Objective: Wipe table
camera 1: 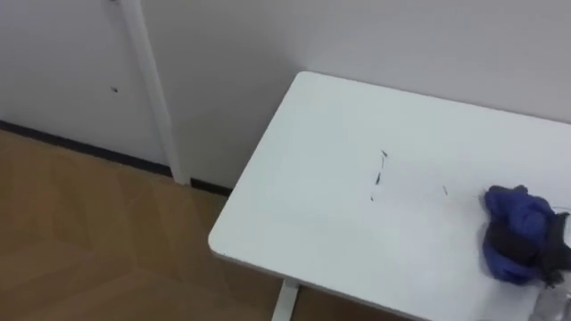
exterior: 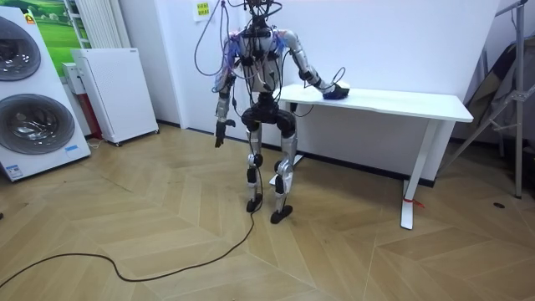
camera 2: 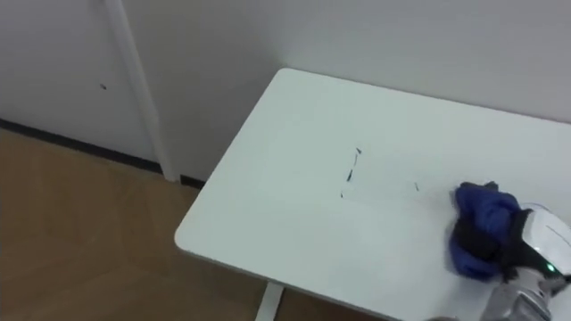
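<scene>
A white table [camera 1: 303, 205] stands against the wall, its left end in front of me. Thin dark marks [camera 1: 379, 174] run across the middle of its top, with a smaller one [camera 1: 445, 190] to their right. A bunched blue cloth [camera 1: 513, 209] lies on the table at the right edge of the eye views. My right hand [camera 1: 553, 250] comes in from the lower right, its dark fingers curled into the cloth. In the room view I stand at the table's left end, right arm stretched out to the cloth [exterior: 334, 94]. My left hand [exterior: 219, 134] hangs at my side.
A white post [camera 1: 152, 89] runs up the wall left of the table, above wooden floor. In the room view two washing machines [exterior: 29, 92] and a white cabinet [exterior: 113, 92] stand at the left. A folded stand [exterior: 501, 92] leans beyond the table's right end.
</scene>
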You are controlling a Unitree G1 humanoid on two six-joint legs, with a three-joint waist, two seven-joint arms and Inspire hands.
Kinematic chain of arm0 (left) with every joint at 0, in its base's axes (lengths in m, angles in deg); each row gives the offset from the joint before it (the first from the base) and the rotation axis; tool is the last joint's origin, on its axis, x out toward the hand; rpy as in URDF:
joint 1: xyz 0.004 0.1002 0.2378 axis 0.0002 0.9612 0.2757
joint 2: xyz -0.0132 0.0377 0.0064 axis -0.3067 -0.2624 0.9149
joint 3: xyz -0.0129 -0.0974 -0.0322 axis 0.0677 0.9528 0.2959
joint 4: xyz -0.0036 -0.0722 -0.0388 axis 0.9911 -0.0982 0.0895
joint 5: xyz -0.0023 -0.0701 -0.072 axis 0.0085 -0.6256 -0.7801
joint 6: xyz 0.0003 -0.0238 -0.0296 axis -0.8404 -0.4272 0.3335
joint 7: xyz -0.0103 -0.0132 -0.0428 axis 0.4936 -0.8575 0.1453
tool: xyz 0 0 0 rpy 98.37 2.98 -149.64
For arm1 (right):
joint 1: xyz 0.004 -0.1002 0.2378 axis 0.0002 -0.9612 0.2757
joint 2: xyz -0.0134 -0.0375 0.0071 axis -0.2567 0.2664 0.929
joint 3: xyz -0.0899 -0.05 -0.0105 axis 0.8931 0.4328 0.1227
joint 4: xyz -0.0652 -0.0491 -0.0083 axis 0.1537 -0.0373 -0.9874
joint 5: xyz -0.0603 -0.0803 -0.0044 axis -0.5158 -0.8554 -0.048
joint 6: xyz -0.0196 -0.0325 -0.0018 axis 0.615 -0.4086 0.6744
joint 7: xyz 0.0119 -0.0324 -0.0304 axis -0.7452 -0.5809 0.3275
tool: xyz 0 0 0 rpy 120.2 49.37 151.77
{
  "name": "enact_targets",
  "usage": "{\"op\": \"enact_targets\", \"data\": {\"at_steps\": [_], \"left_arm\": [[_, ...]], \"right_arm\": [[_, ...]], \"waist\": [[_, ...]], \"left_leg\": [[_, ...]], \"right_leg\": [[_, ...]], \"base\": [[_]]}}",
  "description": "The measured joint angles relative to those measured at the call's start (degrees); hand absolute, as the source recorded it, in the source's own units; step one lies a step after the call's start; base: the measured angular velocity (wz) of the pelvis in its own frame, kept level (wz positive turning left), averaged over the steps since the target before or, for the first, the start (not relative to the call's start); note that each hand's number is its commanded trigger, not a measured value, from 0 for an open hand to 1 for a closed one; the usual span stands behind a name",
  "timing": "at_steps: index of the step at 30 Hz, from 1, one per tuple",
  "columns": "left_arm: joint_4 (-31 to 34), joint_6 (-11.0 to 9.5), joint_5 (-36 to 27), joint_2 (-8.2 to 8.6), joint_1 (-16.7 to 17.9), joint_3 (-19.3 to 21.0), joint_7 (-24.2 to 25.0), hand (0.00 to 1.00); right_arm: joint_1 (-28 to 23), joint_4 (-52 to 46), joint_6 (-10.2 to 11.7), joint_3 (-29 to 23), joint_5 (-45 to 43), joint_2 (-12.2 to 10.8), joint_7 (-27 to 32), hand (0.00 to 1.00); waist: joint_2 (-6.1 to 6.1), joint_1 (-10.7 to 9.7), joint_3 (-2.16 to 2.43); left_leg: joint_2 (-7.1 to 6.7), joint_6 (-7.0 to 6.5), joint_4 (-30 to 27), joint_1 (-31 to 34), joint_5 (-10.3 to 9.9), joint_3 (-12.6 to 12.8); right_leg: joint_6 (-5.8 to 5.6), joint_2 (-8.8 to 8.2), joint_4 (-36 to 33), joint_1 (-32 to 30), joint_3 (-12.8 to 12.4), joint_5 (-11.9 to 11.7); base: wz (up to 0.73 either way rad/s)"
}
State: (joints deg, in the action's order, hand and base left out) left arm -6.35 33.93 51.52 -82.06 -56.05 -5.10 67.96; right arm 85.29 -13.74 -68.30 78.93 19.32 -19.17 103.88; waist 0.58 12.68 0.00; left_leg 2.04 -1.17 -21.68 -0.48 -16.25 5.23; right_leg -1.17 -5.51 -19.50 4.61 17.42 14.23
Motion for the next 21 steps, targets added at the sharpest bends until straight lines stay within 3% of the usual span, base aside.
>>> {"op": "enact_targets", "data": {"at_steps": [2, 3, 4, 5, 7, 9, 10, 11, 13, 14, 15, 16, 17, 18, 19, 20, 21], "left_arm": [[-1.9, -0.7, -0.3, -0.57, -3.2, -0.8, 0.1, 0.00], [-2.1, -1.7, -0.3, -0.73, -4.7, -0.8, 0.1, 0.00], [-1.9, -2.8, -1.0, -0.77, -5.9, -0.8, 0.2, 0.00], [-1.8, -3.3, -1.7, -0.96, -6.1, -0.8, 0.2, 0.00], [-1.3, -3.8, -2.5, -3.11, -6.5, -0.8, 0.3, 0.00], [-1.5, -3.2, -2.7, -5.02, -6.2, -0.7, 0.3, 0.00], [-1.4, -2.9, -2.6, -6.68, -6.3, -0.6, 0.3, 0.00], [-1.3, -2.7, -2.6, -7.45, -6.4, -0.5, 0.2, 0.00], [-0.7, -2.6, -2.6, -9.75, -6.3, 0.8, -0.1, 0.00], [-0.6, -2.6, -2.6, -10.19, -6.2, 1.1, -0.2, 0.00], [-0.3, -2.7, -2.5, -10.40, -5.3, 2.1, -0.6, 0.00], [0.6, -2.8, -2.4, -9.81, -4.2, 2.4, -1.1, 0.00], [1.0, -2.8, -2.4, -9.41, -3.3, 2.7, -1.3, 0.00], [2.0, -2.8, -2.4, -8.39, -2.1, 3.3, -1.6, 0.00], [2.9, -2.8, -2.1, -7.67, -1.3, 3.5, -1.7, 0.00], [3.1, -2.8, -1.6, -7.19, -1.0, 4.0, -1.7, 0.00], [3.1, -2.9, -1.4, -6.26, -0.5, 4.3, -1.7, 0.00]], "right_arm": [[4.1, -0.6, 0.0, 4.5, 0.0, -2.2, -1.6, 1.00], [7.1, -0.3, 0.3, 6.9, -0.1, -3.3, -2.8, 1.00], [9.3, 0.4, 1.4, 7.9, -0.3, -3.6, -3.9, 1.00], [9.9, 0.9, 1.8, 8.0, -0.4, -3.6, -3.9, 1.00], [12.5, 3.4, 2.1, 8.0, -0.4, -2.7, -3.1, 1.00], [13.7, 6.2, 2.8, 7.9, 0.9, -1.9, -1.6, 1.00], [12.7, 6.3, 3.9, 6.9, 2.4, -1.5, -0.6, 1.00], [11.7, 6.3, 4.4, 6.2, 3.2, -1.3, -0.3, 1.00], [8.5, 6.4, 6.5, 2.8, 4.3, -0.8, 0.8, 1.00], [7.7, 6.4, 6.8, 1.9, 4.3, -0.8, 0.9, 1.00], [5.6, 6.5, 7.9, 0.0, 4.7, -0.2, 1.2, 1.00], [3.6, 6.4, 8.3, -1.2, 4.8, 0.8, 1.4, 1.00], [2.6, 6.2, 8.3, -1.5, 4.8, 1.4, 1.6, 1.00], [0.4, 5.5, 8.4, -3.2, 4.8, 2.9, 1.7, 1.00], [-2.3, 5.0, 8.4, -5.2, 5.0, 4.2, 2.1, 1.00], [-3.2, 5.0, 8.4, -6.6, 5.0, 4.7, 2.0, 1.00], [-5.7, 5.1, 8.2, -9.2, 5.0, 5.5, 1.8, 1.00]], "waist": [[-0.09, 1.8, -0.24], [0.09, 2.6, -0.68], [0.62, 3.4, -1.27], [0.49, 3.7, -1.18], [-0.30, 5.2, -1.03], [-0.52, 5.2, -0.90], [-1.26, 4.3, -0.45], [-1.54, 3.7, -0.47], [-2.65, 2.0, -0.33], [-3.05, 1.4, -0.29], [-3.59, 0.8, -0.06], [-2.99, 0.4, 0.28], [-2.91, 0.2, 0.38], [-2.57, -0.8, 0.62], [-2.96, -2.6, 0.98], [-3.43, -3.5, 0.99], [-3.98, -4.7, 1.24]], "left_leg": [[0.64, -0.24, -1.5, 2.2, -0.4, 1.1], [1.16, -0.98, -2.7, 3.8, -0.9, 1.5], [1.80, -0.90, -4.2, 5.4, -0.9, 1.0], [1.89, -0.85, -4.7, 6.3, -0.9, 0.8], [2.54, -0.24, -6.8, 9.1, -1.3, 0.2], [3.84, 0.86, -7.6, 10.7, -1.3, -2.1], [4.50, 1.89, -7.7, 12.2, -1.0, -4.6], [4.82, 2.47, -7.8, 12.6, -0.9, -5.9], [6.42, 5.30, -8.1, 12.8, -1.2, -9.1], [7.03, 6.14, -8.1, 12.6, -1.1, -8.7], [8.47, 7.83, -7.9, 11.5, -1.1, -7.5], [10.68, 9.70, -6.7, 10.2, -0.6, -6.1], [11.75, 10.78, -5.5, 9.3, 0.1, -5.6], [13.72, 12.57, -2.8, 8.1, 1.8, -5.3], [14.97, 13.38, -0.7, 7.4, 4.1, -4.0], [15.33, 13.23, -0.2, 7.2, 5.4, -2.6], [15.53, 11.80, 0.3, 6.7, 7.5, 0.7]], "right_leg": [[0.07, -0.60, -2.6, -3.4, 0.4, 0.0], [-0.17, -1.08, -4.7, -5.6, 0.8, 0.0], [-2.47, -2.28, -9.6, -9.1, 0.8, 0.3], [-2.73, -3.62, -11.8, -10.8, 0.5, 0.4], [-3.60, -9.89, -12.8, -14.0, -1.9, 0.0], [-4.01, -12.13, -10.1, -14.6, -3.4, -0.7], [-4.24, -12.70, -6.9, -14.2, -3.2, -2.5], [-4.33, -12.63, -4.9, -13.5, -2.9, -3.6], [-4.55, -11.17, 0.3, -10.9, -2.8, -7.7], [-4.63, -10.72, 0.4, -10.4, -2.7, -9.1], [-7.51, -10.10, -0.3, -9.4, -1.4, -8.3], [-8.13, -8.16, -1.1, -8.7, -1.1, -6.0], [-7.71, -7.56, -1.8, -8.9, -0.1, -5.0], [-6.13, -6.10, -3.7, -9.5, 1.5, -3.6], [-4.94, -5.63, -5.0, -9.6, 3.4, -1.7], [-4.61, -5.43, -5.5, -9.6, 3.5, -0.8], [-3.91, -5.19, -6.2, -9.2, 3.2, 0.7]], "base": [[-0.44], [-0.06], [0.10], [0.37], [0.36], [0.47], [0.74], [0.87], [0.74], [0.54], [0.23], [0.04], [-0.16], [0.00], [0.24], [0.47], [0.33]]}}
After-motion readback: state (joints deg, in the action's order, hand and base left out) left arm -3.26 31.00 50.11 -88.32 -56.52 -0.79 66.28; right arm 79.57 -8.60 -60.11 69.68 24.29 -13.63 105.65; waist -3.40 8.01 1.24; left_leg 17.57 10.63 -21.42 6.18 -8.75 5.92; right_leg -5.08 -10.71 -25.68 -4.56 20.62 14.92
